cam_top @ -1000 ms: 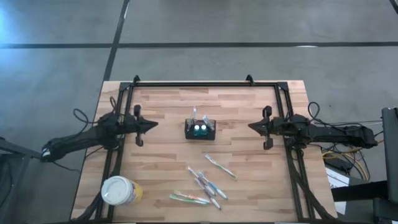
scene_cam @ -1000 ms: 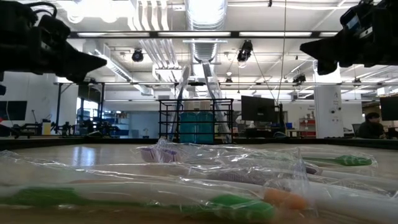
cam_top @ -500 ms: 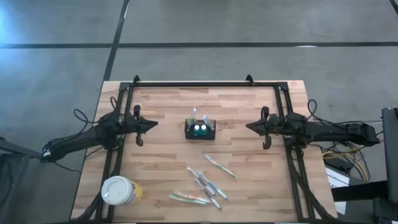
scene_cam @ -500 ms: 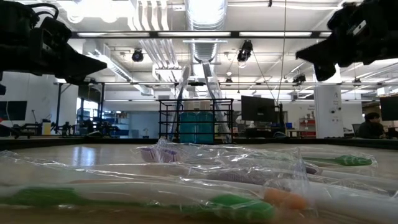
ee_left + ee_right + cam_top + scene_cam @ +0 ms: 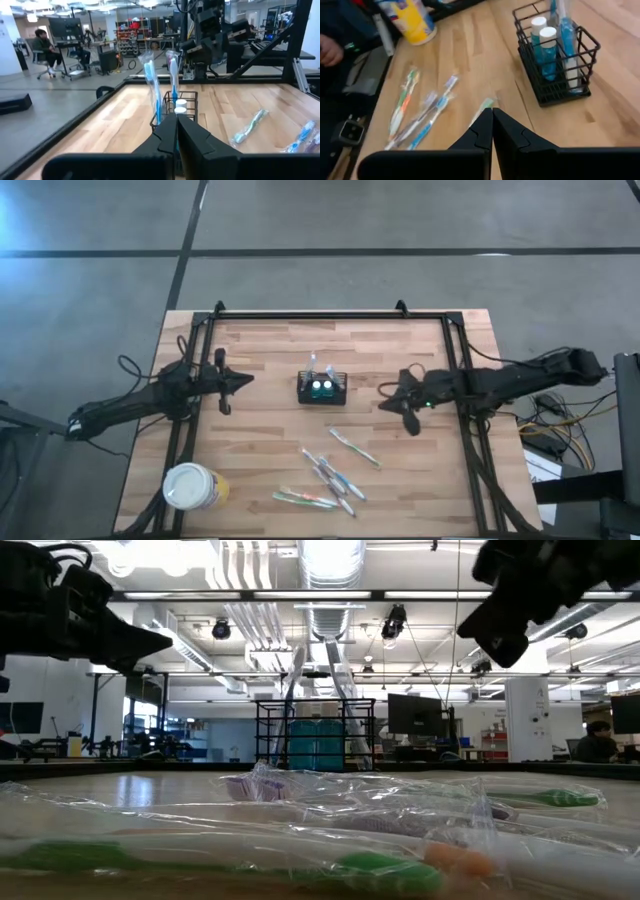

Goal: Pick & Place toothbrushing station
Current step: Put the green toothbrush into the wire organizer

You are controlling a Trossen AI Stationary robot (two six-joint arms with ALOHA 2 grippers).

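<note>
The toothbrushing station (image 5: 321,388), a small black wire caddy, stands on its base at the middle of the wooden table. It holds two white-capped teal tubes and upright wrapped toothbrushes, as the right wrist view (image 5: 555,60) and left wrist view (image 5: 175,107) show. My left gripper (image 5: 250,379) hovers shut to the caddy's left, pointing level at it. My right gripper (image 5: 383,402) hovers shut to the caddy's right and a little nearer, nose tipped down. Neither holds anything.
Several wrapped toothbrushes (image 5: 330,475) lie loose on the table near the front edge, close below my right gripper's reach. A yellow cup with a white lid (image 5: 193,487) stands at the near left corner. Black frame rails (image 5: 310,315) run along the table's far and side edges.
My right gripper has swung out from the table's right side toward the caddy and a little toward the near edge, tipping its nose downward and rolling as it went. It has stayed shut. The caddy and toothbrushes have not moved.
</note>
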